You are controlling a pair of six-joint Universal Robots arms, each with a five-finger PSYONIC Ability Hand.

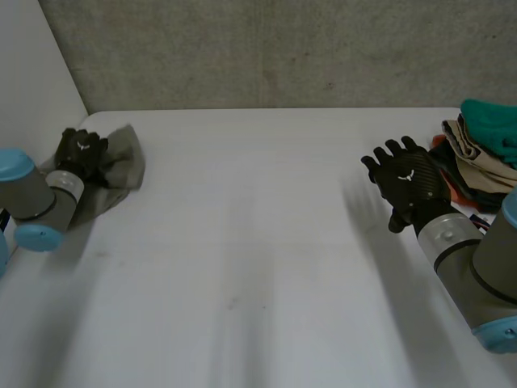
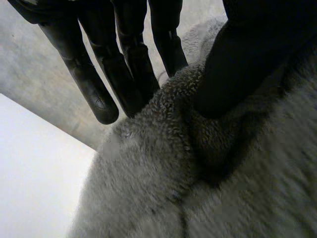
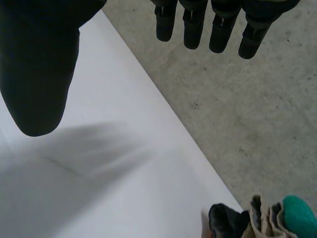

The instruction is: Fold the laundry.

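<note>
fuzzy grey towel (image 2: 163, 188); smooth matt table (image 1: 266, 242); rough concrete wall (image 1: 283, 48)

A robotics test lab: plain white bench (image 1: 258, 267) against a bare concrete wall (image 1: 283, 48), a robot arm (image 1: 472, 267) beside a pile of clothes (image 1: 485, 158).

Black left hand (image 1: 81, 152) and right hand (image 1: 408, 182), small white emblem on each back. Grey arms (image 1: 472, 271), light-blue caps (image 1: 14, 162), silvery wrists.

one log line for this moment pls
left hand pinching grey towel at far table corner | right hand open, empty, beside clothes pile | towel bunched, not folded
</note>
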